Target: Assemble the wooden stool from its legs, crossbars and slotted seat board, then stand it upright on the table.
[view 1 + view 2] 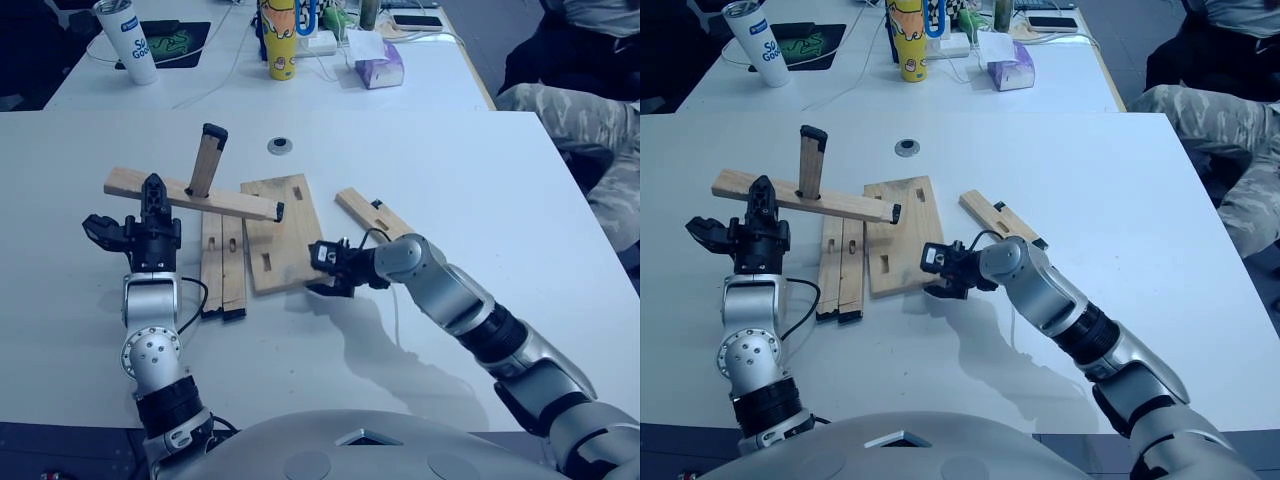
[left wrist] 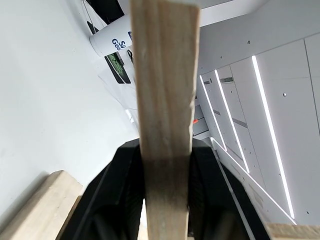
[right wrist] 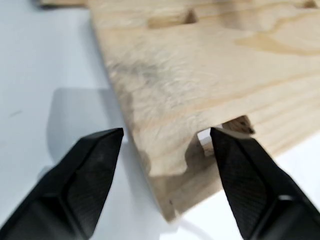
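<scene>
Now, left claw [image 1: 153, 188]: raised over the left part of the counter [image 1: 480, 200], fingers pointing level, away from me, and clamped on the long bar.
Long bar [image 1: 225, 201]: held up off the counter, lying roughly level, running from the far left toward the middle; its black-capped end sits over the left edge of the seat board, and I cannot tell whether it touches.
Short post [image 1: 207, 160]: stuck into the long bar near its middle, standing up and leaning a little to the right, with a black cap on top.
Left wrist view: black fingers [image 2: 122, 170] pressed on both sides of a pale wooden strip.
Seat board [image 1: 285, 230]: flat on the counter near the middle, slots facing up, turned slightly askew.
Right claw [image 3: 166, 135]: low at the near right corner of the seat board, fingers [image 3: 90, 170] apart with the notched edge of the board between them, gripping nothing.
Pair of legs [image 1: 222, 265]: flat side by side, touching, just left of the seat board and under the long bar, black caps at the near ends.
Loose piece [image 1: 365, 210]: flat at a slant, just right of the seat board, apart from it.
Round disc [image 1: 280, 146]: grey, set in the counter beyond the seat board.
Second counter behind: a white cup [image 1: 125, 40], a yellow cup [image 1: 278, 40] and a tissue box [image 1: 380, 68].
</scene>
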### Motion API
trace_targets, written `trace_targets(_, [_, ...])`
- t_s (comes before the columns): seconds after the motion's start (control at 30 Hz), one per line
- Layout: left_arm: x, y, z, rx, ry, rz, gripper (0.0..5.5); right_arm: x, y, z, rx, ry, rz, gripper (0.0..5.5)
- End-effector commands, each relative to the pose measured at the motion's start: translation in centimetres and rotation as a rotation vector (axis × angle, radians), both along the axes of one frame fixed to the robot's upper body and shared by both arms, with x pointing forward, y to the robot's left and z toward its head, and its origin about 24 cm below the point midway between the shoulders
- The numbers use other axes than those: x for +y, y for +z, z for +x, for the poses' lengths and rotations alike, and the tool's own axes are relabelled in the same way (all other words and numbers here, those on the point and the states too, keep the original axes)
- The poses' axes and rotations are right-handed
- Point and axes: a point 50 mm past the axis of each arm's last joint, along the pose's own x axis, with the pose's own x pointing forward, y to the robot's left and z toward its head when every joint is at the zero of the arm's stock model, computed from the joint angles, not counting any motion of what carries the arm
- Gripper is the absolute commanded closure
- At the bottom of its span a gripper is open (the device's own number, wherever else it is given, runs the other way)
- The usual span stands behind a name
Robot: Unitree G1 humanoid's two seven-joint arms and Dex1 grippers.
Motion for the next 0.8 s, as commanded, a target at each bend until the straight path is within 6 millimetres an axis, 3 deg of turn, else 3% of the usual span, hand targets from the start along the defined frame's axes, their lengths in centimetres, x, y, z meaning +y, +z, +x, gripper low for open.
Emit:
trace_targets(0.03, [0.1,0.5,0.5,-0.021,0.004,0.016,4.47,-3.3,-4.5,-0.2,0.179,-0.242,-0.112,2.26])
trace_targets(0.33, [0.0,0.6,1.1,-0.033,0.007,0.040,4.47,-0.6,-3.4,0.4,0.135,-0.240,0.004,2.26])
trace_targets(0.63, [-1.1,0.4,2.8,0.035,-0.060,0.369,4.47,1.0,-2.5,1.1,0.102,-0.229,0.048,2.26])
trace_targets(0.8, [-1.5,0.4,3.0,0.040,-0.052,0.434,4.48,1.0,-2.7,1.0,0.108,-0.237,0.052,2.26])
